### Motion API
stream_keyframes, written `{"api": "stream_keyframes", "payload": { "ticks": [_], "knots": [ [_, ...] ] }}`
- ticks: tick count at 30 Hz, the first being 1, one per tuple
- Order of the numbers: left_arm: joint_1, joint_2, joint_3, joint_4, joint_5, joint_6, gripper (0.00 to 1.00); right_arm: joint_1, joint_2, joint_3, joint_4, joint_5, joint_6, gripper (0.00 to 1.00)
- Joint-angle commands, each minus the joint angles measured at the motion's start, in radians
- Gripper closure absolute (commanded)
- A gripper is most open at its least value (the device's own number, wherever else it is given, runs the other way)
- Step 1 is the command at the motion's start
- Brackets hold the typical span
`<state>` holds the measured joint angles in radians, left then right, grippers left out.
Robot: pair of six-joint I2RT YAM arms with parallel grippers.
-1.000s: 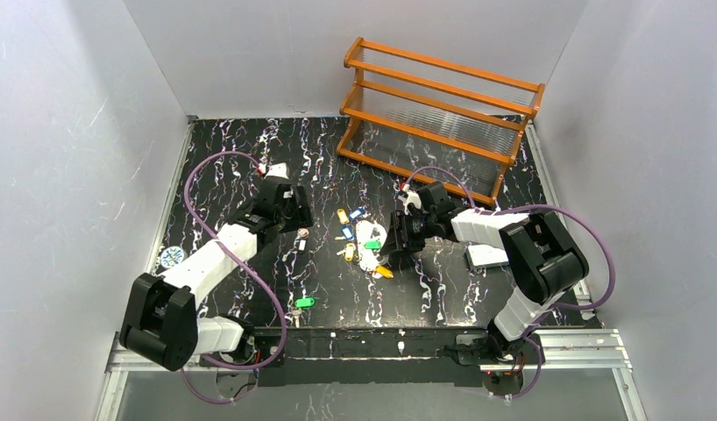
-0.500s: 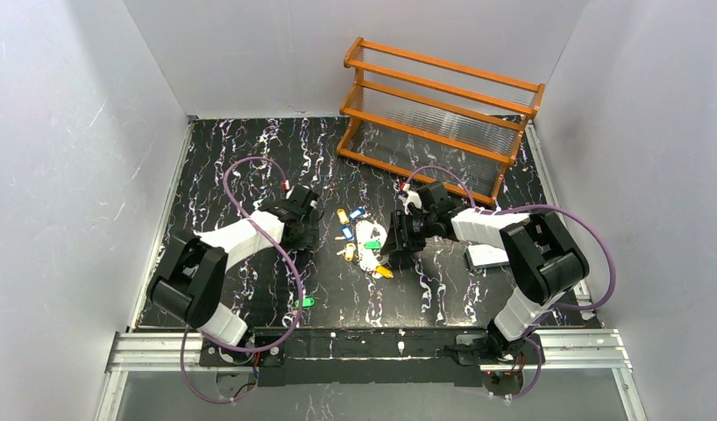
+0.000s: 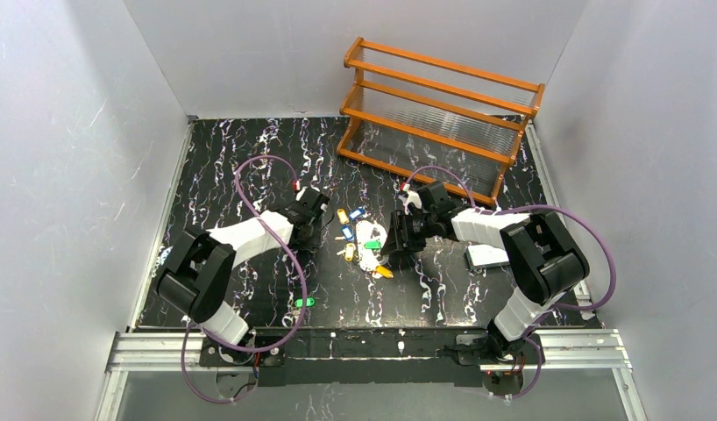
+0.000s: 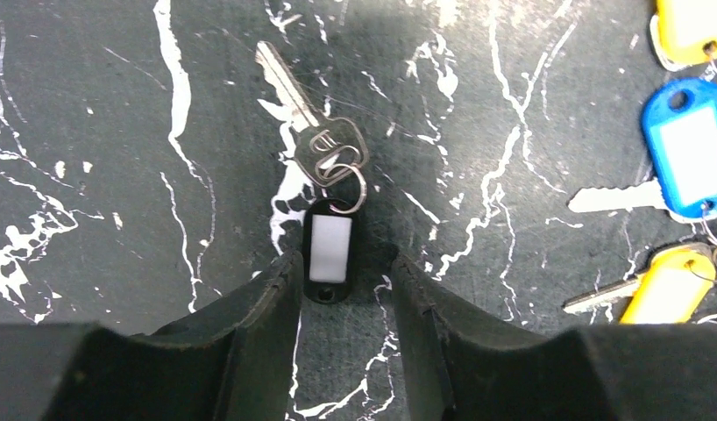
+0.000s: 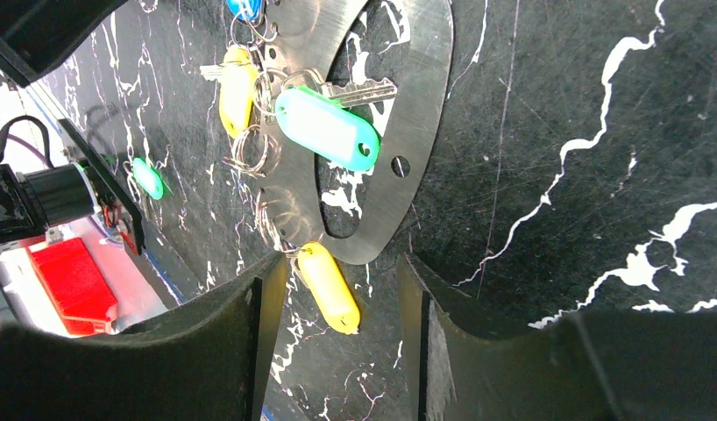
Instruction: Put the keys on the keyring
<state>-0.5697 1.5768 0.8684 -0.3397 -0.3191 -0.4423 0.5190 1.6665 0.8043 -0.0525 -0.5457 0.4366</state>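
Straddling with the left gripper (image 4: 344,263), jaws apart, a dark-tagged key (image 4: 329,246) resolved only from that wrist, and with the right gripper (image 5: 339,267), likewise parted, a yellow key (image 5: 329,289) just beside the keyring (image 5: 425,114) at mid-bench, having swung the left arm (image 3: 250,232) inward from the left edge since a second ago, over the black marbled bench (image 3: 232,167) between white walls (image 3: 66,132).

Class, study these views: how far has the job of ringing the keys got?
Not finished: teal-tagged key and yellow-tagged keys lie bunched at the keyring, though threading is unclear. In hand: the left pincer straddles the black-tagged key, not yet gripping; the right pincer straddles the keyring's end. Left: that key, plus a green-tagged key lying apart near the front edge.
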Motion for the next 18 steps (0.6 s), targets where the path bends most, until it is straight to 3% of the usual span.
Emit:
{"api": "stream_keyframes", "payload": {
  "ticks": [1, 7, 11, 13, 18],
  "knots": [
    [-0.043, -0.009, -0.013, -0.030, -0.006, -0.012, 0.63, 0.004, -0.038, 0.035, -0.004, 0.004, -0.016, 0.42],
    [-0.118, -0.043, -0.038, -0.034, 0.034, -0.051, 0.79, 0.004, -0.048, 0.038, -0.009, 0.009, -0.018, 0.42],
    [-0.159, -0.093, -0.060, -0.047, 0.043, -0.088, 0.81, 0.004, -0.051, 0.046, -0.020, 0.016, -0.023, 0.42],
    [-0.162, -0.130, -0.072, -0.044, 0.060, -0.106, 0.76, 0.004, -0.052, 0.050, -0.023, 0.020, -0.028, 0.42],
    [-0.160, -0.193, -0.031, -0.066, 0.041, -0.103, 0.52, 0.004, -0.053, 0.063, -0.034, 0.034, -0.038, 0.42]
  ]
}}
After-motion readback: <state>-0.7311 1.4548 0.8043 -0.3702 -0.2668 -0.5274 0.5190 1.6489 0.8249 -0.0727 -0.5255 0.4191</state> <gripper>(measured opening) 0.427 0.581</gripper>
